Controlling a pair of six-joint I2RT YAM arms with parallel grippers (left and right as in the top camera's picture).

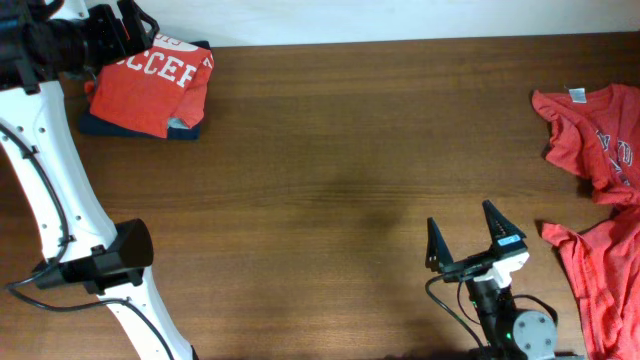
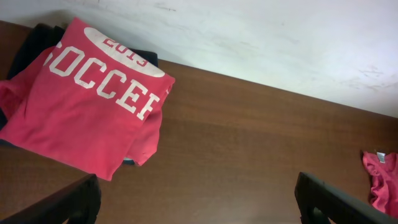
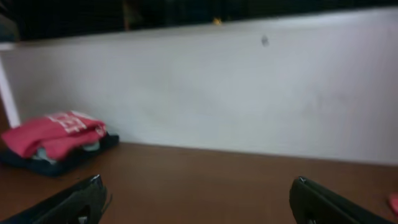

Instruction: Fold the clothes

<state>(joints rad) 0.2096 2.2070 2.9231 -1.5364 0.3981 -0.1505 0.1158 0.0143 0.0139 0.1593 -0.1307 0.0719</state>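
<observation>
A folded orange-red T-shirt with white "SOCCER" lettering lies at the table's far left corner on top of a pile. It also shows in the left wrist view and, small, in the right wrist view. Two unfolded orange-red T-shirts lie crumpled at the right edge, one further back and one nearer. My left gripper hovers over the folded pile, open and empty. My right gripper is open and empty near the front edge, left of the nearer crumpled shirt.
Dark blue folded garments lie under the SOCCER shirt. My left arm's white links run along the table's left side. A white wall borders the table's back edge. Brown wooden tabletop lies between the pile and the crumpled shirts.
</observation>
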